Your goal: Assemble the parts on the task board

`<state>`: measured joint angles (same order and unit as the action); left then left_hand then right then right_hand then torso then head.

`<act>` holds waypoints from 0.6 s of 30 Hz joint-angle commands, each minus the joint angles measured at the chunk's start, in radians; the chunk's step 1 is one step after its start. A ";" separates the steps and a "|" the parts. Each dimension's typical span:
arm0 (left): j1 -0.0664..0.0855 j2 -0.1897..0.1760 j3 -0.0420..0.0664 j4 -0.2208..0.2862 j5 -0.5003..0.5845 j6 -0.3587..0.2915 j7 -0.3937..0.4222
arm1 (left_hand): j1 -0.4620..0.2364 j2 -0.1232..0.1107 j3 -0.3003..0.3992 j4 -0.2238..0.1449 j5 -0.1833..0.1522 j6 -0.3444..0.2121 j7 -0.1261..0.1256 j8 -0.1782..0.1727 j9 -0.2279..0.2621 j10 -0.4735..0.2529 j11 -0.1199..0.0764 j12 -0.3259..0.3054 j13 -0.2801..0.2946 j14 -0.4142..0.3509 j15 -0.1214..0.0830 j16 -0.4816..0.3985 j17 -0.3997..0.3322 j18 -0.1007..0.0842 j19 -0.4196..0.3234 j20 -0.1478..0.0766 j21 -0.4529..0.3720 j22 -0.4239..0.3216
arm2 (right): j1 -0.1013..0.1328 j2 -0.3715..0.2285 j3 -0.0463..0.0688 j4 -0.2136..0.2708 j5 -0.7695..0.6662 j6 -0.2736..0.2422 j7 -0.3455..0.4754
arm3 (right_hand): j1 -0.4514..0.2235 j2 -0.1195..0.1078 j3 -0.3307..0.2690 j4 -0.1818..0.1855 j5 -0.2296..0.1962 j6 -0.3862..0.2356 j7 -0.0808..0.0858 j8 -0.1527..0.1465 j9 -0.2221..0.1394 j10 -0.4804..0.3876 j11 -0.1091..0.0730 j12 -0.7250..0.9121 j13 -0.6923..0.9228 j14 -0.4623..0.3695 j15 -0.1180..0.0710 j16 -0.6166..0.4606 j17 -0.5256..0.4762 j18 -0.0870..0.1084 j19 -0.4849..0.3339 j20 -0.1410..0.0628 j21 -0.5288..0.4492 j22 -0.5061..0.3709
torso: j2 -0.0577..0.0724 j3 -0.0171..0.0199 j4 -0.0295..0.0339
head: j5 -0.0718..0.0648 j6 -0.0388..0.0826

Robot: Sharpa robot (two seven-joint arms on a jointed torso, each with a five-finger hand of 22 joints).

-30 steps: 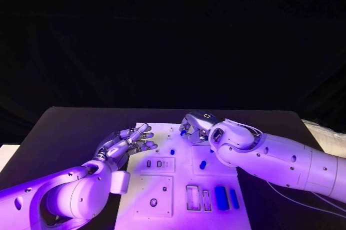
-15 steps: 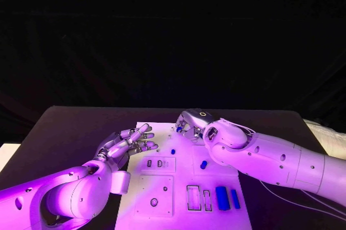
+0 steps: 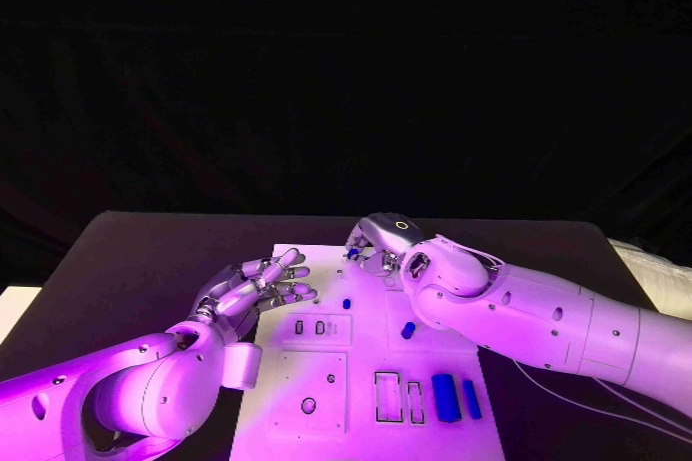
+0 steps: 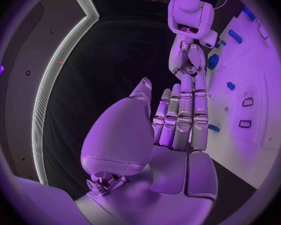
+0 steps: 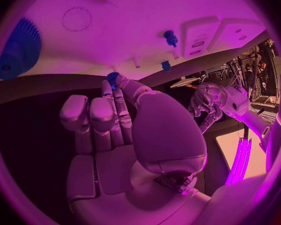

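Where the task board (image 3: 361, 381) ends, a small blue toothed part (image 5: 113, 78) in the right hand's (image 5: 125, 130) pinch, left hand (image 3: 260, 293) spread, unladen.

The right hand (image 3: 378, 243) covers the far right corner of the task board (image 3: 361, 381) in the head view, and the small blue part (image 5: 112, 77) pinched at its fingertips is too small to identify beyond a toothed edge. The large blue gear (image 5: 18, 47) in the right wrist view is cut off by the circle's rim. The board's near edge runs off the bottom of the head view, and the left hand (image 3: 260, 289) hides part of its left margin.
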<state>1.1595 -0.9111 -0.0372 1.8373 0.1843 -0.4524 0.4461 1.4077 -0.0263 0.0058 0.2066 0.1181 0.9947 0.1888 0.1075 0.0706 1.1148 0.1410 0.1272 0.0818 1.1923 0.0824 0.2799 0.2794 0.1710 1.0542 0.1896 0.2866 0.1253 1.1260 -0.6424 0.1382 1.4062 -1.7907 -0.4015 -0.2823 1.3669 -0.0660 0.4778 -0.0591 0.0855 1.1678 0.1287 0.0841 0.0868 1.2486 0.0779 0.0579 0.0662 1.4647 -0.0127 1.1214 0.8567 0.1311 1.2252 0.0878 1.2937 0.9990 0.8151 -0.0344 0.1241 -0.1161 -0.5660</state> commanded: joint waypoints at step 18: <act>0.002 0.001 0.001 0.004 0.002 0.024 0.001 | -0.001 0.010 -0.003 -0.005 0.004 0.000 0.008 -0.006 -0.001 -0.007 -0.002 -0.006 -0.001 -0.008 0.001 0.005 0.003 0.011 0.006 0.003 -0.001 -0.002 | 0.002 0.049 0.000 -0.053 -0.032 0.029 -0.007 | 0.012 -0.002 0.008 -0.002 0.005 0.006 0.003 0.002 0.001 0.022 -0.015 0.006 0.001 0.013 -0.006 0.009 0.003 -0.017 0.003 0.001 0.008 0.002 | 0.005 -0.0014 0.0041 | 0.005 -0.010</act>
<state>1.1597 -0.9112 -0.0372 1.8386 0.1844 -0.4499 0.4436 1.4077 -0.0263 0.0029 0.2037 0.1181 0.9947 0.1888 0.1075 0.0706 1.1148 0.1410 0.1272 0.0818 1.1923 0.0824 0.2799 0.2813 0.1710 1.0542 0.1896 0.2866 0.1245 1.1276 -0.5951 0.1381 1.3547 -1.7989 -0.3988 -0.2823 1.3720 -0.0688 0.4808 -0.0621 0.0847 1.1675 0.1287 0.0823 0.0870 1.2487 0.0781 0.0629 0.0662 1.4647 -0.0126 1.1259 0.8592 0.1311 1.2252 0.0878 1.2976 1.0002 0.8191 -0.0347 0.1281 -0.1115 -0.5742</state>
